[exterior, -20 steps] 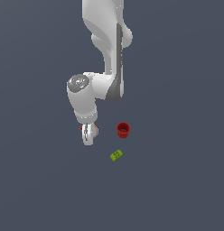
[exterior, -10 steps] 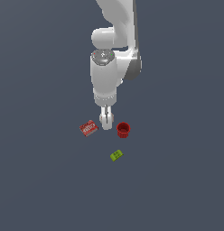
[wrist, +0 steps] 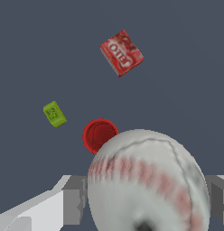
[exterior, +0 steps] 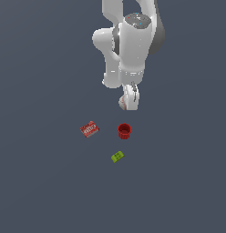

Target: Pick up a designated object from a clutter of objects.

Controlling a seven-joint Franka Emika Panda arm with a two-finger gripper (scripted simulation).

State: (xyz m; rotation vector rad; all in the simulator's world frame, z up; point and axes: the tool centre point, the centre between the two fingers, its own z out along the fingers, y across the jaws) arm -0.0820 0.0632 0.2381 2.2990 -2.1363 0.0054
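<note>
The designated object, an off-white ball [wrist: 147, 180] with faint red stitch lines, fills much of the wrist view, with grey fingers [wrist: 73, 200] pressed against both its sides. My gripper [exterior: 128, 101] is shut on the ball [exterior: 125, 103] and holds it in the air above the rest of the clutter. Below it on the floor, the red cup [exterior: 124, 131] stands upright, and the wrist view shows the cup [wrist: 99, 135] just past the ball.
A red flat box with white lettering [exterior: 89, 129] lies toward the exterior view's left of the cup, also seen as the box [wrist: 121, 53]. A small lime-green block [exterior: 117, 156] lies nearer the camera; the wrist view shows this block [wrist: 54, 113] too.
The arm has swung toward the exterior view's right and risen. The red box, covered by the gripper a second ago, now lies in plain sight.
</note>
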